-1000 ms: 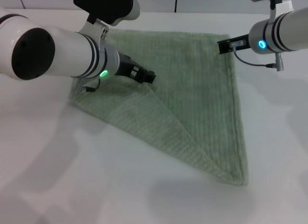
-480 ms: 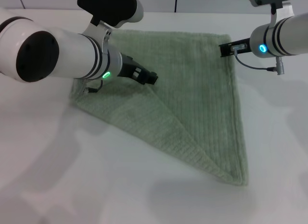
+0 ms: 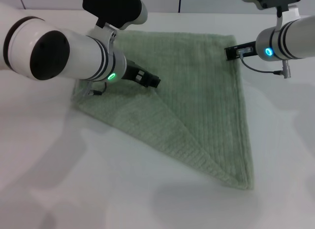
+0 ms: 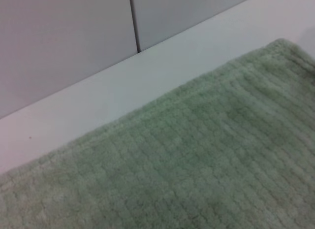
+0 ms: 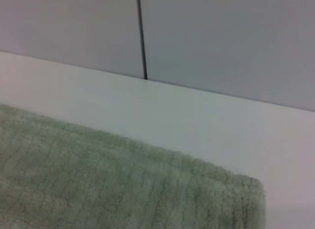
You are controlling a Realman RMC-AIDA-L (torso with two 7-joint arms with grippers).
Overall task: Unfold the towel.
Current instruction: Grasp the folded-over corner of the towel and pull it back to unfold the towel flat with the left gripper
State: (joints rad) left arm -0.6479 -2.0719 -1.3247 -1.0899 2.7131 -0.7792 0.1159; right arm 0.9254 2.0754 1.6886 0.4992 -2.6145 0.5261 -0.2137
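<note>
Sage-green and finely ribbed, the terry towel lies folded into a triangle on the white matte table. Its long straight edge runs along the far side, one hemmed side runs down the right, and the point of the triangle reaches toward the near right. A diagonal fold line crosses the cloth from the middle toward that near corner, and a second layer shows along the near left edge.

The left gripper, black at the end of a thick white arm with a green lit ring, sits low over the middle of the towel, at the upper end of the diagonal fold. Whether its jaws are apart or together I cannot tell.

The right gripper, also black and fixed to a white arm with a blue lit ring, is at the far right corner of the towel. The state of its jaws cannot be told either.

Both wrist views show ribbed towel edge against white table, with a pale grey wall panel behind.
</note>
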